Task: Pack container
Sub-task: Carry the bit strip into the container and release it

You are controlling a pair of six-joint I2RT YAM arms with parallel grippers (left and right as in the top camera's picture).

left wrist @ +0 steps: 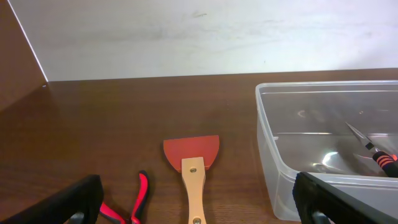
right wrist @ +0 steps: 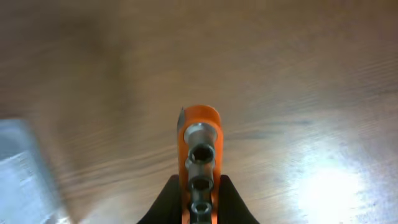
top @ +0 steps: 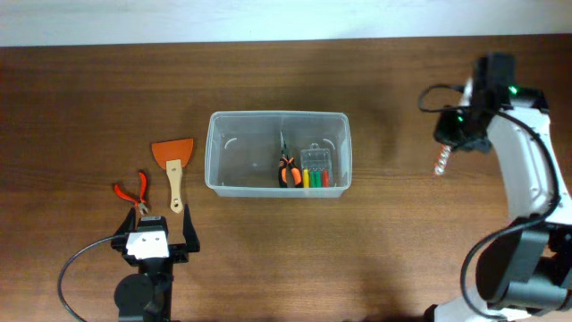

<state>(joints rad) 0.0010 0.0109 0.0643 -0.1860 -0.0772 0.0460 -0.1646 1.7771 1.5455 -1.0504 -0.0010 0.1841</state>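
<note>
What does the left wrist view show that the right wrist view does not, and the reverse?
Only the left wrist view: the orange-bladed scraper with wooden handle, the red-handled pliers, and the container with a pointed tool inside. Only the right wrist view: an orange tool with metal sockets, held in the right end effector. Both: the brown wooden table. A blurred pale shape at the right wrist view's left edge may be the container; I cannot tell.

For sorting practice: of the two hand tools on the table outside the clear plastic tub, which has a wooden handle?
The orange-bladed scraper; the pliers beside it have red handles.
</note>
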